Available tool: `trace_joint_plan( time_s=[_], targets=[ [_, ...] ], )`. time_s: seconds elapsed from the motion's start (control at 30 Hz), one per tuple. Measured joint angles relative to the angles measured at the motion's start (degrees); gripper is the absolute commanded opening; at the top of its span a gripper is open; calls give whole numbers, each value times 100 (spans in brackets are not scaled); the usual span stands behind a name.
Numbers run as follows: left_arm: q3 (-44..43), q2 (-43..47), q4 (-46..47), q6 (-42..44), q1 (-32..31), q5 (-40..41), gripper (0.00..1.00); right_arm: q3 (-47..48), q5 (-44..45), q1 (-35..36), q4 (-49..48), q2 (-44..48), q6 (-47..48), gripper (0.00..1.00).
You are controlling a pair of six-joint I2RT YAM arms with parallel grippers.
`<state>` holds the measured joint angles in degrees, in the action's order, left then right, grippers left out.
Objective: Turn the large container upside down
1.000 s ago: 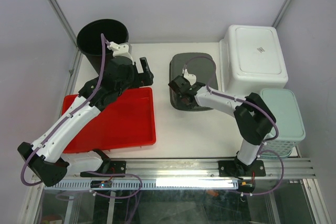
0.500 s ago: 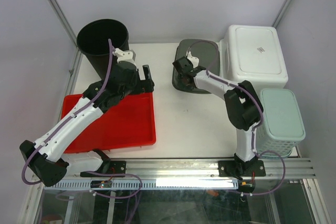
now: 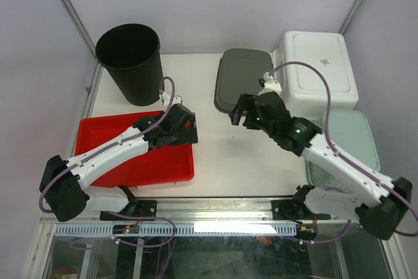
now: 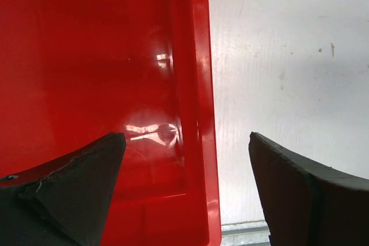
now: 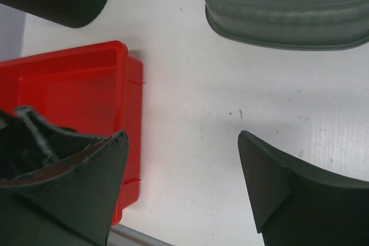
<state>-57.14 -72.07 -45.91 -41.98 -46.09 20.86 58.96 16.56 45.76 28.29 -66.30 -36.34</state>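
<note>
The large container [image 3: 243,78] is a dark grey tub lying bottom-up at the back of the table, against the white tub; its ribbed side shows at the top of the right wrist view [image 5: 288,10]. My right gripper [image 3: 236,114] hovers just in front of it, open, with only bare table between its fingertips [image 5: 181,136]. My left gripper [image 3: 189,129] is open over the right rim of the red tray [image 3: 130,161], and the rim runs between its fingers [image 4: 187,139]. Neither gripper holds anything.
A black bin [image 3: 130,63] stands at the back left. An upturned white tub [image 3: 320,70] sits at the back right, with a pale green basket [image 3: 356,142] in front of it. The red tray [image 5: 69,79] fills the near left.
My right gripper carried the grey container toward the back, let go, opened and pulled back toward me. My left arm drew back from the black bin to the tray's right rim.
</note>
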Motion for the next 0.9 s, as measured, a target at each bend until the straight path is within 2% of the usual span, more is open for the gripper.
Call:
trace_joint_plan(
  time_s=[0.13,0.2,0.4,0.53,0.57,0.6,0.9],
  targets=[
    [94,-413,245,-173,-48,39,81,-199,273,-35,428,1202,-125,82],
    [94,-706,382,-234,-90,85,72,-262,380,-35,627,1545,-173,83],
    [114,-1384,671,-474,-199,125,45,-372,636,-35,1235,1998,-308,83],
    [153,-1519,841,-581,-199,120,19,-372,688,-35,1405,1998,-341,83],
    [157,-1537,863,-599,-199,118,7,-372,699,-35,1434,1998,-345,83],
    [162,-1539,863,-614,-199,125,0,-372,710,-35,1458,1998,-348,83],
    [37,-1161,638,-470,-269,-273,0,-343,984,-35,1561,2037,-254,83]
  ],
)
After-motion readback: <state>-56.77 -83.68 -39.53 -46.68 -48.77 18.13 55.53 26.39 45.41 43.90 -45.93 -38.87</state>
